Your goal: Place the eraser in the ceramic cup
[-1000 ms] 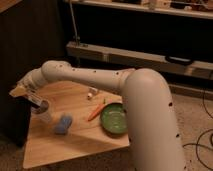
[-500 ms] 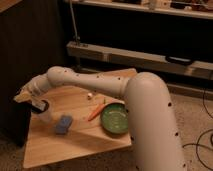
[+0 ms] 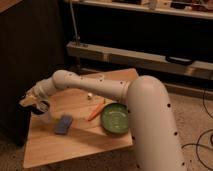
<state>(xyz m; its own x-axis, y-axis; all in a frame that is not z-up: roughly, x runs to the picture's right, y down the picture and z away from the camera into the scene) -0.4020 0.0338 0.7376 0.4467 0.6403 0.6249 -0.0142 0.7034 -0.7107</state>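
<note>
The white arm (image 3: 107, 89) reaches across the wooden table (image 3: 75, 145) toward its left edge, where the pincer (image 3: 35, 102) hangs well above the table at the far-left corner, right over the ceramic cup (image 3: 44, 114). Whether the pincer is spread or pressed together cannot be told, since its tip is a dark shape merging with the cup's rim. The cup stands upright close to the left edge, partly hidden under the pincer. The eraser cannot be made out anywhere. Just beside the cup, toward the table's middle, lies a blue pad (image 3: 63, 124). An orange stick-like thing (image 3: 95, 112) lies near the centre, beside a green bowl (image 3: 115, 119) toward the right edge. A small pale object (image 3: 89, 96) sits farther back.
</note>
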